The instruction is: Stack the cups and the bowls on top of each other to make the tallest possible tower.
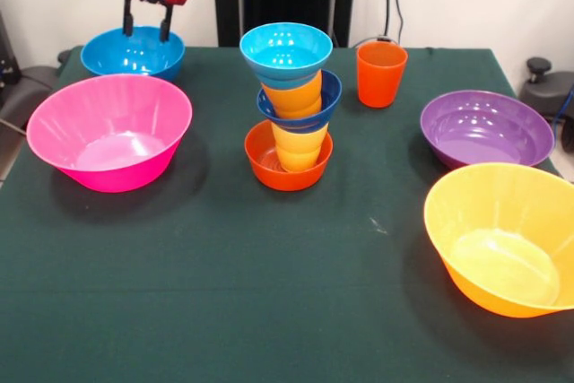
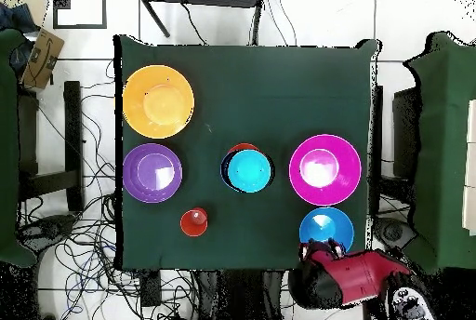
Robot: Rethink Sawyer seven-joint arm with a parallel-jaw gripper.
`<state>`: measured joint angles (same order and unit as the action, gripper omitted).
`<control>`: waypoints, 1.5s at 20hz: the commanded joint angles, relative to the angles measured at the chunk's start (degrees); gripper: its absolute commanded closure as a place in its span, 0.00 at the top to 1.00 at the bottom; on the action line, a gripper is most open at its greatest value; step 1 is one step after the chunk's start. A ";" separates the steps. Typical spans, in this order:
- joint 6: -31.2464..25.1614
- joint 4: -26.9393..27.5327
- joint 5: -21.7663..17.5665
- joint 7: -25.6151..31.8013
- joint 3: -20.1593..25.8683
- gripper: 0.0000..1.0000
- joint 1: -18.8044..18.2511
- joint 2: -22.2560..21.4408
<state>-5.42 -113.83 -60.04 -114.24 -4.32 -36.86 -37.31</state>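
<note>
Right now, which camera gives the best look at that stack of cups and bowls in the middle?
The front view. It shows the tower from the side, every layer visible: orange-red bowl, yellow cup, dark blue bowl, light orange cup, cyan bowl on top. The overhead view shows mostly the cyan bowl, with slivers of lower bowls at its edge.

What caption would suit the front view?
Five-piece tower of cups and bowls mid-table, loose bowls around, gripper hovering over the blue bowl.
</note>
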 commanded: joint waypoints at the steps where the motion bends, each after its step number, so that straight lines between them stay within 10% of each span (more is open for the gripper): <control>1: -4.54 -3.69 2.90 3.11 10.63 1.00 -2.73 -1.29; 19: -4.06 -7.29 3.15 2.65 20.51 1.00 -8.94 -0.93; 30: 2.79 -0.12 -0.90 -5.84 8.40 1.00 1.70 2.24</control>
<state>-5.97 -119.48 -58.46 -114.24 5.51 -40.59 -39.07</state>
